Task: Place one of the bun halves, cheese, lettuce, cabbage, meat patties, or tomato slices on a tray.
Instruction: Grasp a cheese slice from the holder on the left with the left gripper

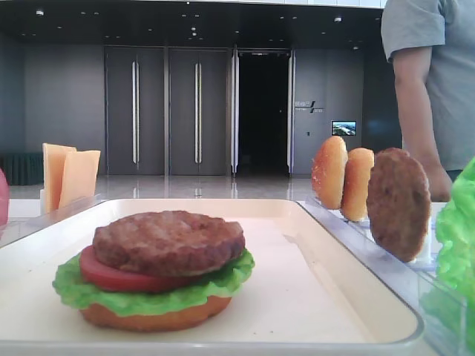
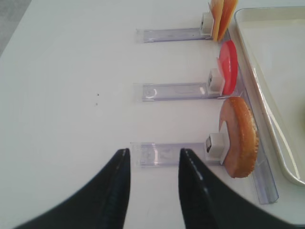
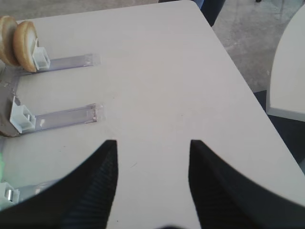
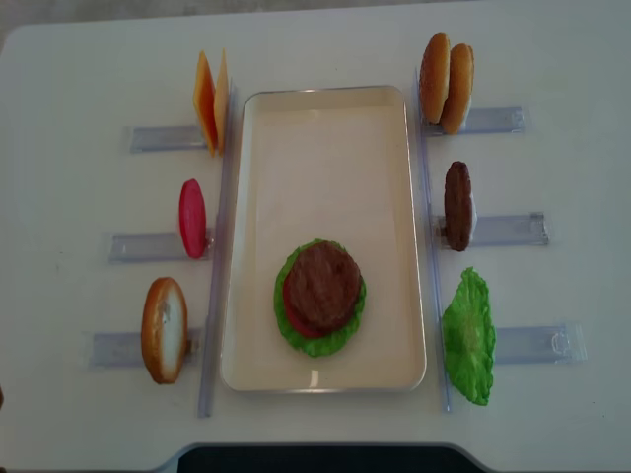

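Left gripper (image 2: 152, 160): jaws apart, empty, just left of bun half (image 2: 239, 137). Risk: nudging bun off holder (image 2: 190, 155) toward tray (image 2: 267, 109).

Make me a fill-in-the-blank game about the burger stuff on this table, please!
1. On the tray, the top layer of the stack is a meat ____.
2. The red tomato slice stands in a rack on the tray's ____ side.
3. The number of bun halves standing together in the far right rack is ____.

Missing words: patty; left; two
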Available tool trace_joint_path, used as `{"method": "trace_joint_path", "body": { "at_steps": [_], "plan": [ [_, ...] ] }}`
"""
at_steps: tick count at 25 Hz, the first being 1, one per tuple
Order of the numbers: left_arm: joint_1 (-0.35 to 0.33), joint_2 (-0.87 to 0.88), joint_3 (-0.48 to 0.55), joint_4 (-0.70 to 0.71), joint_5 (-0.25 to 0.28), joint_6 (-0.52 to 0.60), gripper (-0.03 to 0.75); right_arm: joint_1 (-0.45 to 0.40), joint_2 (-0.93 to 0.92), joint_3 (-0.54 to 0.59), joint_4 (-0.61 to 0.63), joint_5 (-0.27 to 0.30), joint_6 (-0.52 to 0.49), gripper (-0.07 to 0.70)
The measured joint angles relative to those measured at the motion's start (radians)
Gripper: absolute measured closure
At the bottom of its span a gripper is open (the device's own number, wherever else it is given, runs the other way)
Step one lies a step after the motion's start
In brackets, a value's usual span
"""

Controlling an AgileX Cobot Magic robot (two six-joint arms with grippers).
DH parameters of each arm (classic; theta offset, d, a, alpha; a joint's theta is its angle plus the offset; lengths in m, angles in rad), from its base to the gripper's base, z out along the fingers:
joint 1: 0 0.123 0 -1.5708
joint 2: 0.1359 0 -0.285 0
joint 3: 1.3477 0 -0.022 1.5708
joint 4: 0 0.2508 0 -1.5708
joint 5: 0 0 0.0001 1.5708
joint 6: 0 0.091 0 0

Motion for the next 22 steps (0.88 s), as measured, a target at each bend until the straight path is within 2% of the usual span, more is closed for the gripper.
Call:
{"method": "trace_joint_path", "body": {
  "at_steps": [22],
  "plan": [
    [0.0,0.0,0.0,0.0,0.0,0.0,0.451,0.0,0.0,0.0,0.0,0.004,0.0,0.272]
  ]
}}
